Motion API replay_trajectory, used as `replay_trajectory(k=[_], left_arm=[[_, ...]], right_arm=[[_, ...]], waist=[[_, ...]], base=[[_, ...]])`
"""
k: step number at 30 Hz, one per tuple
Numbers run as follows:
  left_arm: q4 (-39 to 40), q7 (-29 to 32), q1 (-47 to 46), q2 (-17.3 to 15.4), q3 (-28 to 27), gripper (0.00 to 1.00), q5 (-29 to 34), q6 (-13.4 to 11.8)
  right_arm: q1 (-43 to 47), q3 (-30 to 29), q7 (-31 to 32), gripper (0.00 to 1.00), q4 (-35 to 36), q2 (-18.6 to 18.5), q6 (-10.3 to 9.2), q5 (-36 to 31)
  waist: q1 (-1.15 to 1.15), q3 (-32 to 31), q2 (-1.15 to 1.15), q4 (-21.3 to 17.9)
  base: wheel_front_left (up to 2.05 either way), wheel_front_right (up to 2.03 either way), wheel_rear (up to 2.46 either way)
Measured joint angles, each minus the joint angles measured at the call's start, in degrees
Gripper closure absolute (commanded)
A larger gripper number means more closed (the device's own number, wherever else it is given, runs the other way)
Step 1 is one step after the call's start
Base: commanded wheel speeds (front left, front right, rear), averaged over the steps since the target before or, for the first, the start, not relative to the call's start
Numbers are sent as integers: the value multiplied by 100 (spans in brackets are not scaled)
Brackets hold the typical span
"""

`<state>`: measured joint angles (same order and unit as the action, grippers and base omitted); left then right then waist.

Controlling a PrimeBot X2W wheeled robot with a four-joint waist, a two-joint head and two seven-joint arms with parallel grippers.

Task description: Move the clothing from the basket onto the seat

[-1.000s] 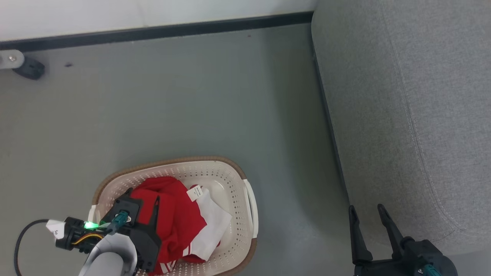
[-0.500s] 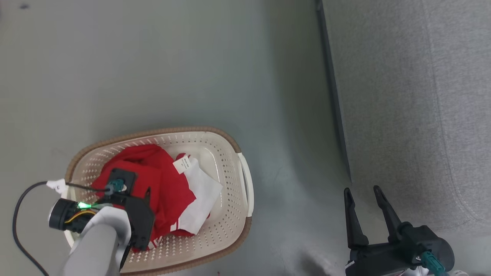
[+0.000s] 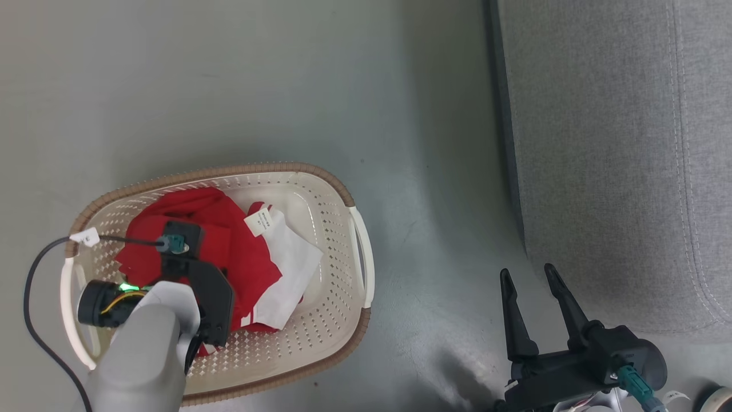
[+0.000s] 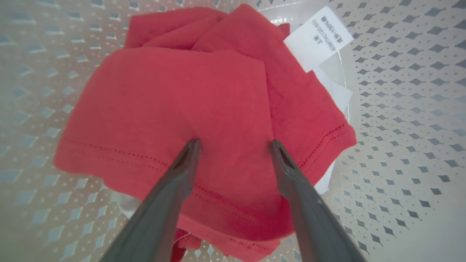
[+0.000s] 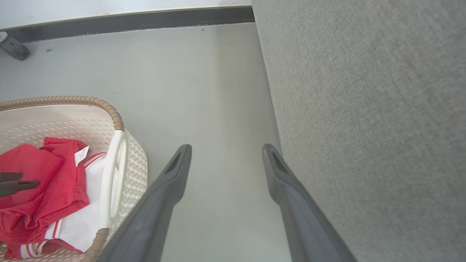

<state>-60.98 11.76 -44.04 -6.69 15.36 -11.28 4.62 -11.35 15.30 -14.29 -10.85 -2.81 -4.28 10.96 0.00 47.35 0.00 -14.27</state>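
A cream-white perforated basket with a brown rim and white handles stands on a grey floor at the robot's lower left. Inside it lies the clothing, a crumpled heap of bright red fabric with a white panel on its right side and a small white printed label on top. The left gripper reaches down into the basket, its two dark fingers spread wide apart over the red fabric, with a fold of cloth between the tips; nothing is pinched, and whether the tips touch the fabric cannot be told. The seat, a large grey woven cushion with a stitched seam, fills the right side, well apart from the basket. The right gripper hangs over the bare floor just beside the cushion's edge, its fingers also spread and empty, pointing toward a dark baseboard.
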Motion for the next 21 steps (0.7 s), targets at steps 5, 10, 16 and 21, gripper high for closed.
replay_trajectory(k=[5, 10, 16, 21], left_arm=[[-132, 123, -217, 30, 25, 0, 0, 48], [-256, 235, -400, 79, 85, 0, 2, 51], [-433, 385, -575, 86, 176, 0, 67, 37], [-579, 436, -700, 88, 230, 0, 145, -130]], right_arm=[[-43, 27, 0, 0, 41, 5, 0, 0], [-134, 114, 0, 0, 76, 8, 0, 0], [-143, 148, 0, 0, 99, 11, -2, 1], [-237, 154, 0, 0, 114, 13, -22, 1]], waist=[[0, 138, 0, -43], [0, 277, 0, -89], [0, 447, 0, -148], [0, 569, 0, -186]], base=[[0, 0, 0], [0, 0, 0], [0, 0, 0], [0, 0, 0]])
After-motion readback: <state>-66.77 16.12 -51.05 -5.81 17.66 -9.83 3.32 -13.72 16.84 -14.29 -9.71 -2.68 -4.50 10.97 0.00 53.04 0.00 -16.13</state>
